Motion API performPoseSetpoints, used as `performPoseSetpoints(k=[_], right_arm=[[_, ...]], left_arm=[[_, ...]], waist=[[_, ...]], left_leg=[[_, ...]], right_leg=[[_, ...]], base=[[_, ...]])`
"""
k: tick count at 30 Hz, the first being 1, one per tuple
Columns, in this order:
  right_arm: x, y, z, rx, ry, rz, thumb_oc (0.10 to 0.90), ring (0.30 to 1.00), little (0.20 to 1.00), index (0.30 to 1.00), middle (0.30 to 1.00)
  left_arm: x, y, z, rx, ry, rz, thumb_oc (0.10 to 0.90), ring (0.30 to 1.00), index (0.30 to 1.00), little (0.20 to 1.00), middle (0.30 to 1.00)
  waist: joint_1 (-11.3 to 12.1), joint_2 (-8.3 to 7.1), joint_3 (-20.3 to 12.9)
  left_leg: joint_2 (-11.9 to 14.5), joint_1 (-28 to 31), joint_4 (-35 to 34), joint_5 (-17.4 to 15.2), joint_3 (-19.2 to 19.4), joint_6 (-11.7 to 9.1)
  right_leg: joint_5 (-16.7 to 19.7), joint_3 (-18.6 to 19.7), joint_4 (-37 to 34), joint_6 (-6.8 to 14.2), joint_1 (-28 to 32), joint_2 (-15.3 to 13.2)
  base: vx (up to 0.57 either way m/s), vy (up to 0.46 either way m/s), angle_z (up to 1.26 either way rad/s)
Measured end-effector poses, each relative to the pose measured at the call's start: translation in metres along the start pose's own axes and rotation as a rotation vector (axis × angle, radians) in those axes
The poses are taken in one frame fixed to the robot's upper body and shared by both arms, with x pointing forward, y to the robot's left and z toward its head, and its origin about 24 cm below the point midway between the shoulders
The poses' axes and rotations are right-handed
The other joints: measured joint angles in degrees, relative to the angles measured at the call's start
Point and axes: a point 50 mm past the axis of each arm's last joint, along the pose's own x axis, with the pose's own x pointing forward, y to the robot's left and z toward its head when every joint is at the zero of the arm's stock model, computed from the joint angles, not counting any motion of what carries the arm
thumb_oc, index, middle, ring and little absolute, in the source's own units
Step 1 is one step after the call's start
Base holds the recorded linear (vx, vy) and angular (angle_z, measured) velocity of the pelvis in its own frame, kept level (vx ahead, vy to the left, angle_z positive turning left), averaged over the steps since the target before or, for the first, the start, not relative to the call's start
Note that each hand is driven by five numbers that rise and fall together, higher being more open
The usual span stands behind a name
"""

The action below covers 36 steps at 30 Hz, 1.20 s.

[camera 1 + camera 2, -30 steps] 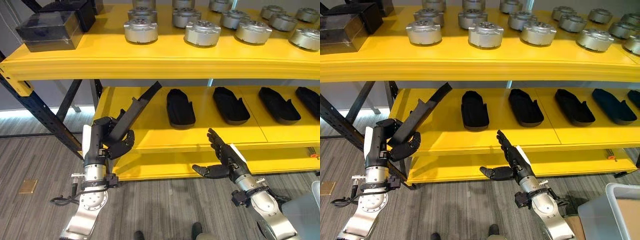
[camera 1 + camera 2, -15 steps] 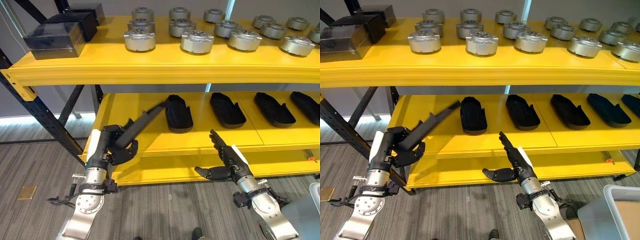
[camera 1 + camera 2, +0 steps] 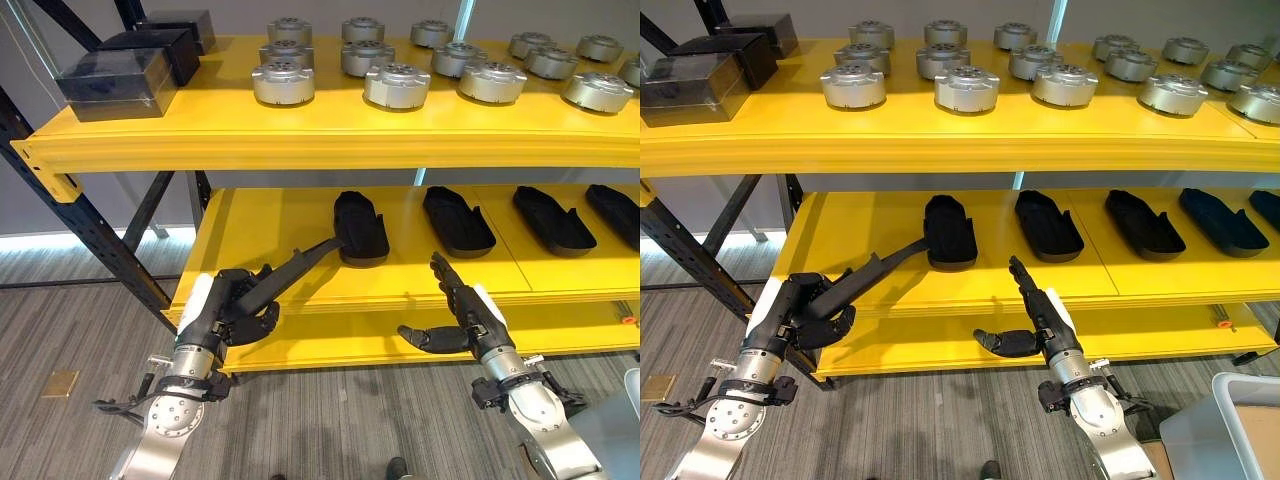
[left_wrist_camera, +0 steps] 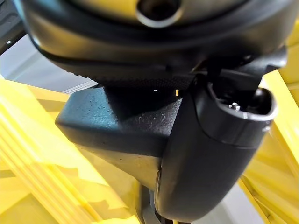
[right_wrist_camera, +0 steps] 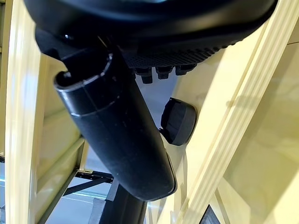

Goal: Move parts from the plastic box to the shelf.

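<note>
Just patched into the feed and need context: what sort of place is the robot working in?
Probably a factory or warehouse parts store: a yellow rack on dark steel uprights, rows of round metal parts on its upper shelf, and long black parts laid side by side on the middle one.

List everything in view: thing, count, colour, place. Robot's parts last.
Shelf: one, yellow, three tiers on a dark frame.
Discs: at least eleven, silver, upper tier.
Boxes: three, black, upper tier's left end.
Moulded parts: at least five, black, in a row on the middle tier.
Long part: one, black, slanting over the middle tier.
Bin: one, grey, floor at right.
Left hand: dark, fingers curled round the long part.
Right hand: dark, open, by the middle tier's edge.
</note>
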Motion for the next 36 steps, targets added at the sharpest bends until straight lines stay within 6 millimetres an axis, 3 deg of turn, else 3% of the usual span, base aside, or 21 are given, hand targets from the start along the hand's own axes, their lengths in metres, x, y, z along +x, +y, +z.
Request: performPoseSetpoints(k=[21, 26, 36], right_arm=[[0.004, 0.000, 0.006, -0.051, -0.041, 0.008, 0.900, 1.000, 1.000, 1.000, 1.000], [0.005, 0.000, 0.009, -0.055, -0.059, 0.012, 0.900, 1.000, 1.000, 1.000, 1.000], [0.007, -0.002, 0.015, -0.030, -0.105, -0.036, 0.900, 1.000, 1.000, 1.000, 1.000]], left_arm=[[-0.002, 0.004, -0.002, -0.003, 0.010, 0.062, 0.400, 0.300, 0.300, 0.300, 0.300], [-0.002, 0.006, -0.002, -0.002, 0.014, 0.096, 0.400, 0.300, 0.300, 0.300, 0.300], [0.004, 0.009, 0.004, -0.028, -0.023, 0.147, 0.400, 0.300, 0.300, 0.300, 0.300]], waist=[[1.4, -0.02, 0.0], [2.6, -0.06, 0.0], [2.5, -2.56, 0.5]], left_leg=[[-0.1, -0.1, 0.0, 0.0, -0.2, 0.0], [-0.3, -0.1, 0.0, 0.0, -0.3, 0.0], [-2.7, 0.0, 0.3, -0.7, -0.1, 1.2]], right_leg=[[0.0, -0.2, 0.0, 0.0, 0.0, -0.2], [0.0, -0.3, 0.0, 0.1, 0.0, -0.2], [-0.2, 0.2, 0.7, 1.1, -0.3, -1.9]], base=[[0.00, 0.002, 0.00], [0.01, 0.128, 0.01], [0.01, 0.211, 0.00]])
